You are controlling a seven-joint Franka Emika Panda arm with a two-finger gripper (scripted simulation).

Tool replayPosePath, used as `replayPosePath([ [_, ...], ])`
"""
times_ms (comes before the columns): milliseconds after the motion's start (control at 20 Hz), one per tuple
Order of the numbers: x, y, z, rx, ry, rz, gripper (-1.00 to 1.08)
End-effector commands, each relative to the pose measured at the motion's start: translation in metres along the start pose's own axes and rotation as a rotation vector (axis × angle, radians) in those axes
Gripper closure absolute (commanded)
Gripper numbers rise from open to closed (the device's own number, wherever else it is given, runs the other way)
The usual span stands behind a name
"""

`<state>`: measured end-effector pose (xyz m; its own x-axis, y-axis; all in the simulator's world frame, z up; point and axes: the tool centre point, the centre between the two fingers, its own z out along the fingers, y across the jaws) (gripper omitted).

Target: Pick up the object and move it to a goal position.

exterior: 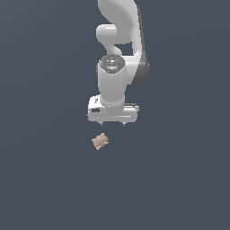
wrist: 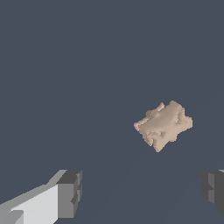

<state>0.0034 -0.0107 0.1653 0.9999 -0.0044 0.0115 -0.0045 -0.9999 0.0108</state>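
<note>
Dark slate-blue ground surrounds the tan lumpy object [wrist: 163, 125], lying apart from the gripper [wrist: 142, 192], whose fingers are spread wide.

The exterior view looks steeply down from afar; the wrist view looks down close, sharing the small tan lumpy block [exterior: 100, 141] [wrist: 163, 124].

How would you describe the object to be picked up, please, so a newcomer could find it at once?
Start at the white robot arm and follow it down to its hand, whose fingers are spread wide. Just below, slightly toward the exterior view's left, lies the object on the dark blue-grey floor. It is the only tan, lumpy block there.
</note>
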Motion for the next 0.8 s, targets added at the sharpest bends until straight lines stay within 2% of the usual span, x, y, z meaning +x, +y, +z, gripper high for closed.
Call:
replayPosePath([
  [0,0.0,0.0,0.0,0.0,0.0,0.0,-0.92],
  [400,0.005,0.01,-0.015,-0.026,0.017,-0.036,-0.92],
  [750,0.006,0.011,-0.013,-0.024,0.016,-0.017,-0.92],
])
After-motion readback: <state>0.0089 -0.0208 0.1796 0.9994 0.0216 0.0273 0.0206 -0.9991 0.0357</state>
